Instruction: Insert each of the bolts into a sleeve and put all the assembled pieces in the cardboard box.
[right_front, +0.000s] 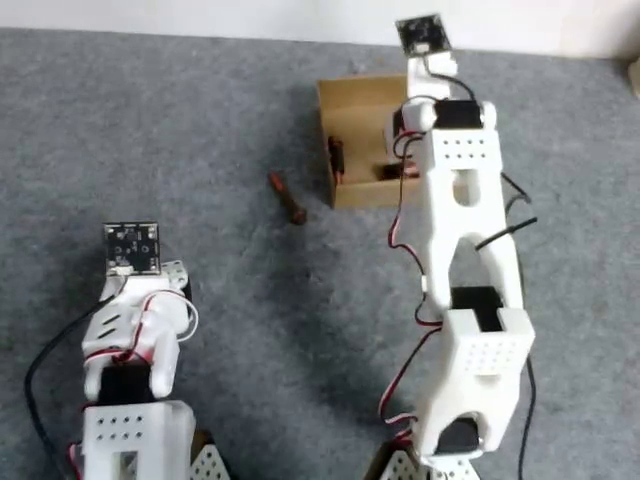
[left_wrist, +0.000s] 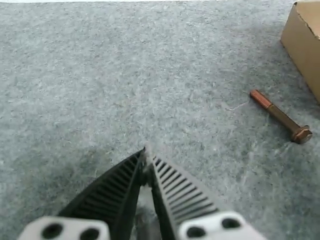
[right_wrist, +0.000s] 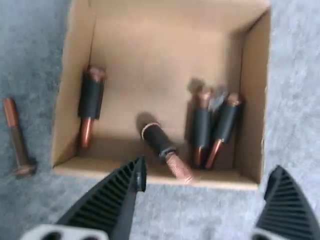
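Lying beside cardboard box (right_front: 355, 110), loose bolt (right_front: 287, 197), grey carpet (right_front: 200, 120)

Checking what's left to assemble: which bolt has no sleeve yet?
The bare bolt lying on the carpet beside the cardboard box; the four bolts inside it each wear a black sleeve.

Four sleeved bolts (right_wrist: 91, 97), one bare bolt (right_wrist: 16, 140), one cardboard box (right_wrist: 165, 45)
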